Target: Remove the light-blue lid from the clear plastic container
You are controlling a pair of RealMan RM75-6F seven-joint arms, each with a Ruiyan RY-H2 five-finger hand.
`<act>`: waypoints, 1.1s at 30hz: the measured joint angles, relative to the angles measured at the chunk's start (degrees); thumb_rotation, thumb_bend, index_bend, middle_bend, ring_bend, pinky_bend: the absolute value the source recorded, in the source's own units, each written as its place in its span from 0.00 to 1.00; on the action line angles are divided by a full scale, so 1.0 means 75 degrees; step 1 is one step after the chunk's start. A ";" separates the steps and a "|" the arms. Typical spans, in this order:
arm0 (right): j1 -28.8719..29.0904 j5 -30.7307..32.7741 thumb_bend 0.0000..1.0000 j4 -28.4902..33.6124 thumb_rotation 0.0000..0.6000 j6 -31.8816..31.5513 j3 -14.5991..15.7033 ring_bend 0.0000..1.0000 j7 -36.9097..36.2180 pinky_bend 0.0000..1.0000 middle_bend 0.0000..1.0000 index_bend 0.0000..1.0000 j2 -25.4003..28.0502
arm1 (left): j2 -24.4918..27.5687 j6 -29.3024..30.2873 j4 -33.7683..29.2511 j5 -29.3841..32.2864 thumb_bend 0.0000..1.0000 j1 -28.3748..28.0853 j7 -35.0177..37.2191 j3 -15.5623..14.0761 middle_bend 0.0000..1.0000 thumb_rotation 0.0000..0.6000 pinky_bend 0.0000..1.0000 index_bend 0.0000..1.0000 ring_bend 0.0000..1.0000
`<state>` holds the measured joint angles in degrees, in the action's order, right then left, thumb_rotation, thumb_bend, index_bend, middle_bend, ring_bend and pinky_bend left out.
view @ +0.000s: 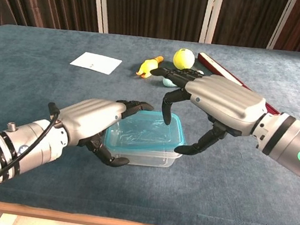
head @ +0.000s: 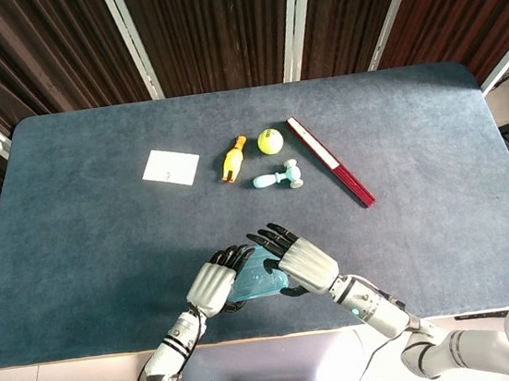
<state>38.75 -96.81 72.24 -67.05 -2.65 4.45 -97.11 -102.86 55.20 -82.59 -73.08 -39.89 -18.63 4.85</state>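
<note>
The clear plastic container [view: 152, 156] with its light-blue lid [view: 144, 131] sits near the table's front edge, also seen in the head view as container [head: 258, 280]. My left hand [view: 94, 120] [head: 214, 286] grips the container's left side, fingers curled over the lid's edge and thumb at the front wall. My right hand [view: 221, 103] [head: 306, 263] arches over the right side. One fingertip rests on the lid's top and the thumb hooks the lid's right rim. The lid looks slightly raised on the right. I cannot tell if it has separated from the container.
Behind the hands lie a yellow rubber chicken [view: 150, 66], a yellow ball [view: 183, 57], a small light-blue toy [head: 278, 179] and a long red stick [head: 330, 162]. A white paper [view: 95, 62] lies at the back left. The table's front edge [view: 134, 222] is close.
</note>
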 measured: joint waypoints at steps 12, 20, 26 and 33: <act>0.0056 -0.0483 0.43 -0.1269 1.00 -0.0774 0.0059 0.00 -0.0432 0.00 0.09 0.62 -0.0562 | 0.0203 0.0010 -0.0141 -0.0170 0.32 0.0043 0.0299 -0.0059 0.76 1.00 0.69 0.00 0.58; 0.0122 -0.0584 0.45 -0.1966 1.00 -0.0988 0.0116 0.00 -0.0647 0.00 0.10 0.64 -0.1023 | 0.0299 -0.0005 -0.0182 -0.0258 0.32 0.0059 0.0474 -0.0080 0.76 1.00 0.69 0.00 0.58; 0.0164 -0.0581 0.50 -0.2066 1.00 -0.1018 0.0114 0.00 -0.0699 0.00 0.12 0.67 -0.1128 | 0.0318 0.0025 -0.0210 -0.0299 0.32 0.0062 0.0495 -0.0075 0.76 1.00 0.69 0.00 0.58; 0.0214 -0.0582 0.66 -0.1963 1.00 -0.0963 0.0187 0.00 -0.0701 0.00 0.14 0.72 -0.1130 | 0.0305 0.0184 -0.0196 -0.0494 0.32 0.0089 0.0630 -0.0067 0.75 1.00 0.69 0.00 0.58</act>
<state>40.35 -101.18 57.52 -74.27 -1.25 -0.80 -105.59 -100.57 56.58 -84.06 -76.78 -39.22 -13.90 4.34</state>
